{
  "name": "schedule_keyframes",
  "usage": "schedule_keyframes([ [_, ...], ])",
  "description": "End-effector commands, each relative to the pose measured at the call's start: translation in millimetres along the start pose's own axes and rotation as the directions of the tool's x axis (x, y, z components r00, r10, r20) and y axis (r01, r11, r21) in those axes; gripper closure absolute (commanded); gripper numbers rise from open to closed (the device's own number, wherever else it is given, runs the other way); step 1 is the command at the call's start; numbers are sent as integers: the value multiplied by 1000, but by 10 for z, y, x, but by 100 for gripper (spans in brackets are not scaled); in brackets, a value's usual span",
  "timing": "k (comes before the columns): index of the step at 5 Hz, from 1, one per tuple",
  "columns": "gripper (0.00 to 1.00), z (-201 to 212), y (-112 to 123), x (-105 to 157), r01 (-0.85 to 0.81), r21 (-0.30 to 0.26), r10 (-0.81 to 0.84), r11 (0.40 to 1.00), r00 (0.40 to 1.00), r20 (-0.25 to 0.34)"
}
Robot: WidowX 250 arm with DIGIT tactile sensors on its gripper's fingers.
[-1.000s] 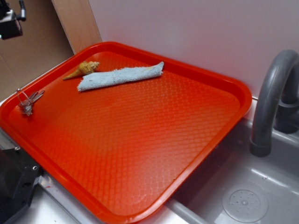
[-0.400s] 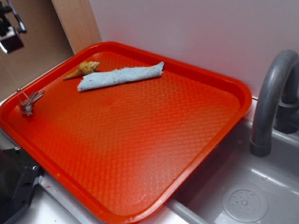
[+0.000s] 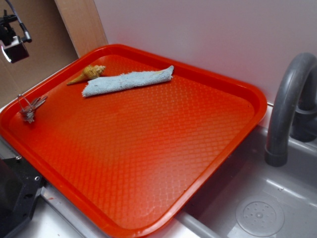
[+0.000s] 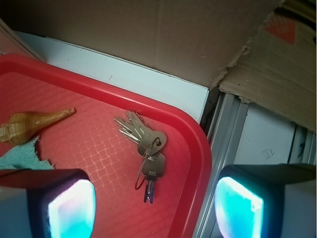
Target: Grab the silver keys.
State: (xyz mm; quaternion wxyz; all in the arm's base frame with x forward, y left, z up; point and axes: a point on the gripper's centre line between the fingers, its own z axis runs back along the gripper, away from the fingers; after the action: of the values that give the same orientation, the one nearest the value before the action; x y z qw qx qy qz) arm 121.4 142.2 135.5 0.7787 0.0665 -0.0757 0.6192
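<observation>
Fingers (image 4: 69, 208) of the gripper (image 4: 156, 208) stood wide apart, holding nothing, probably to straddle the silver keys (image 4: 143, 148), which lay flat near the corner rim of the red tray (image 4: 193, 148), apart from the seashell (image 4: 29, 126).

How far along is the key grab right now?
Early stage. Done: the end effector is open and hangs above the silver keys, which show between its fingers in the wrist view. In hand: nothing; the keys lie untouched near the red tray's corner rim, apart from the seashell. Left: descend, close, lift.
</observation>
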Motion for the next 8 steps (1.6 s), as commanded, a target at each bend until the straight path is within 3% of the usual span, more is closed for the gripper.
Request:
schedule_keyframes([
  [1,0,-331,90,-16,-47,1,47,999,999,11],
  [4,0,-845,-129,-35,16,85,-19,996,999,35],
  [5,7,-908,-180,-14,59,106,-62,993,998,30],
  [6,100,-891,-194,-39,76,84,-76,994,997,3],
  [8,100,-802,-203,-24,92,53,-91,994,996,-14],
])
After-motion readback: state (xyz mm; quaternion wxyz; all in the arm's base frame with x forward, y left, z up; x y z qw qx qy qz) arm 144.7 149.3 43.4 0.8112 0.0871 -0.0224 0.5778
